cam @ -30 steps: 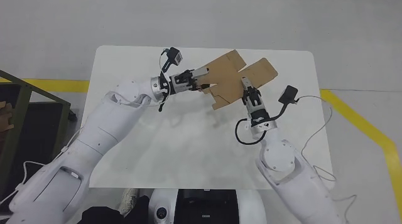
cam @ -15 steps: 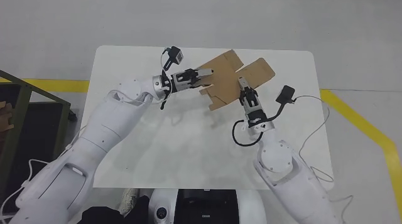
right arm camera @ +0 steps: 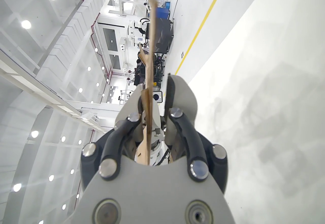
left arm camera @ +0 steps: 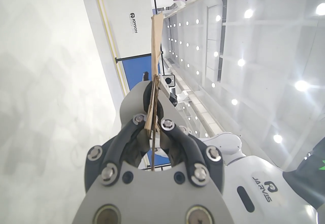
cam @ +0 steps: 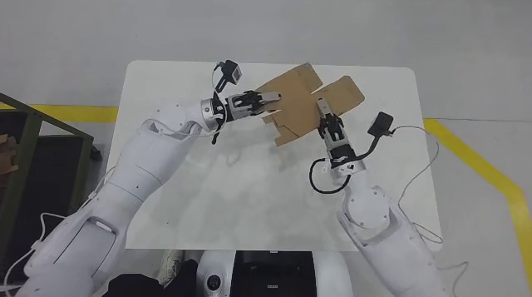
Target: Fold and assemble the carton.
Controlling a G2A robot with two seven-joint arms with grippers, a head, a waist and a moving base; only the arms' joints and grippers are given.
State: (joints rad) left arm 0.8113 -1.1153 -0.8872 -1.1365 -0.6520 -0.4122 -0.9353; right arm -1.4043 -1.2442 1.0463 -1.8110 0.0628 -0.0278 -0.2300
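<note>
**Left gripper (left arm camera: 152, 105) clamped on carton (cam: 309, 97), right gripper (right arm camera: 153, 100) loose**

The carton was held over the table, slightly right of centre. Within the last second it was drawn slightly left and farther off; no panel was folded, so assembly was judged barely begun. One right finger (right arm camera: 174, 98) was shown clear of the cardboard by the right wrist view, a gap hidden from above.

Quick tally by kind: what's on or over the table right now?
carton: 1
tool: 2 (left tool, right tool)
table: 1
Total: 4
</note>
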